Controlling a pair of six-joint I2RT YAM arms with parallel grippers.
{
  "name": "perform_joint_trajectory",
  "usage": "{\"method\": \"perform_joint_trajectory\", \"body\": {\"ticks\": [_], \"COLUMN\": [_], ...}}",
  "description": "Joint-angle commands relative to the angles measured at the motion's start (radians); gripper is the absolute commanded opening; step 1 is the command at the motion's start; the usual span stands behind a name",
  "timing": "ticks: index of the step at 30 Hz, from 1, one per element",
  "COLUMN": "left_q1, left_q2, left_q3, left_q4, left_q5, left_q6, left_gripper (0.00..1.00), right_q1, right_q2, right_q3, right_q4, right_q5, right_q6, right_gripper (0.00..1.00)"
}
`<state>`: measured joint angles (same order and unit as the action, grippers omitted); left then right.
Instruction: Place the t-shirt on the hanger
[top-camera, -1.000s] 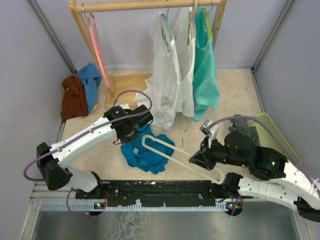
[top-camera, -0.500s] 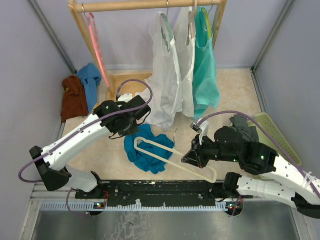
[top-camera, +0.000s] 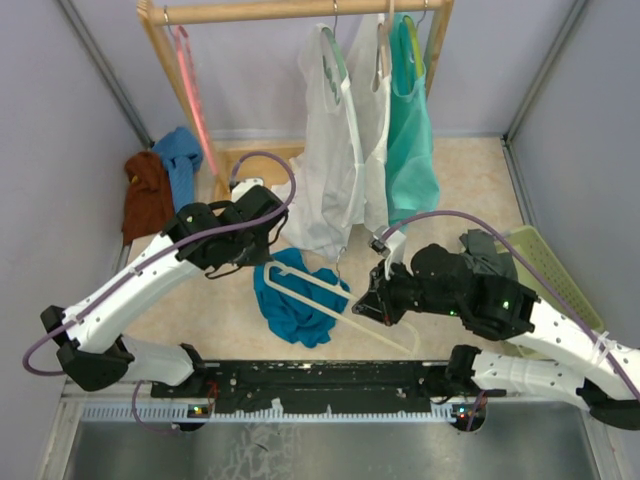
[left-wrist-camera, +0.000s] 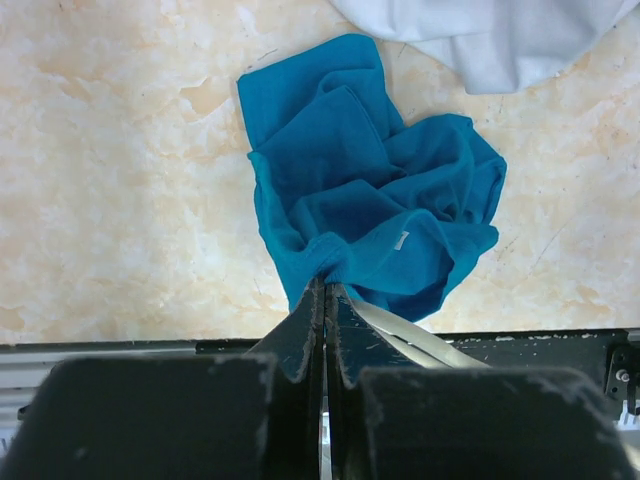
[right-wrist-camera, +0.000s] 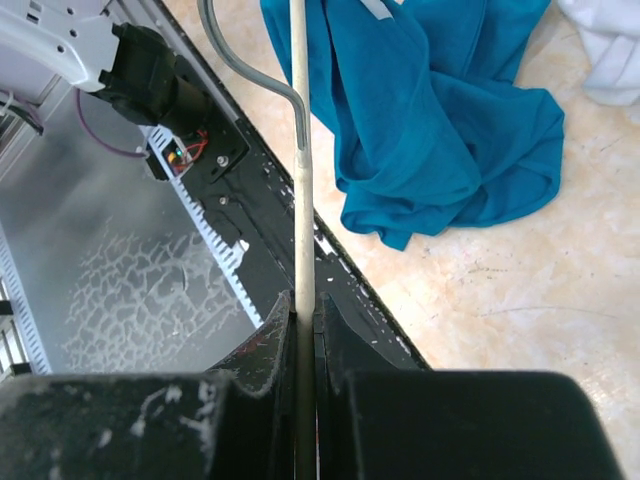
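The pale marbled counter (top-camera: 470, 180) carries a wooden clothes rack (top-camera: 260, 12) at its far edge. Two white garments (top-camera: 330, 170) and a mint-green tank top (top-camera: 412, 150) hang from the rail, and a pink hanger (top-camera: 195, 100) hangs near the rack's left post. A green tray (top-camera: 545, 260) sits at the right side of the counter, partly behind the right arm. A brown cloth (top-camera: 148, 195) and a lighter blue cloth (top-camera: 180, 160) lie bunched together against the left wall.

The t-shirt (left-wrist-camera: 370, 190), deep teal-blue, lies crumpled on the counter between the two arms, just in front of the hanging white garments. Its small white label (left-wrist-camera: 400, 240) shows among the folds.

The hanger (right-wrist-camera: 299, 200), thin and pale cream, is held off the counter at a slant. In the top view its free end reaches over the t-shirt. Its silver wire hook (right-wrist-camera: 240, 65) curves off to one side of the bar.

The right tool (right-wrist-camera: 303, 300) is clamped tight on the hanger's bar, one finger on each side.

The left tool (left-wrist-camera: 323, 290) has its jaws fully together. A fold at the near edge of the t-shirt appears pinched at the tips.
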<state>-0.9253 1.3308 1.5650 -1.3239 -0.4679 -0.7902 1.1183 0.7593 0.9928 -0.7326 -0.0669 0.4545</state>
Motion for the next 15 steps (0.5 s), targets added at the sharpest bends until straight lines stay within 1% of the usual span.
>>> {"method": "perform_joint_trajectory", "body": {"ticks": [1,6,15], "left_q1": [-0.004,-0.004,-0.004], "left_q2": [-0.019,-0.012,0.007], "left_q3": [0.008,0.024,0.075], "left_q4": [0.043,0.061,0.045], "left_q5": [0.011,0.024,0.031], "left_q6": [0.059,0.088,0.122], "left_gripper": [0.0,0.0,0.0], "right_q1": [0.008,0.009,0.009], "right_q2": [0.0,0.009,-0.001], "right_q3": [0.098,0.094,0.095], "right_q4": [0.014,0.01,-0.026], "right_q5": [0.041,0.043,0.062], "right_q6": [-0.042,-0.051,-0.073], "right_gripper": [0.0,0.0,0.0]}}
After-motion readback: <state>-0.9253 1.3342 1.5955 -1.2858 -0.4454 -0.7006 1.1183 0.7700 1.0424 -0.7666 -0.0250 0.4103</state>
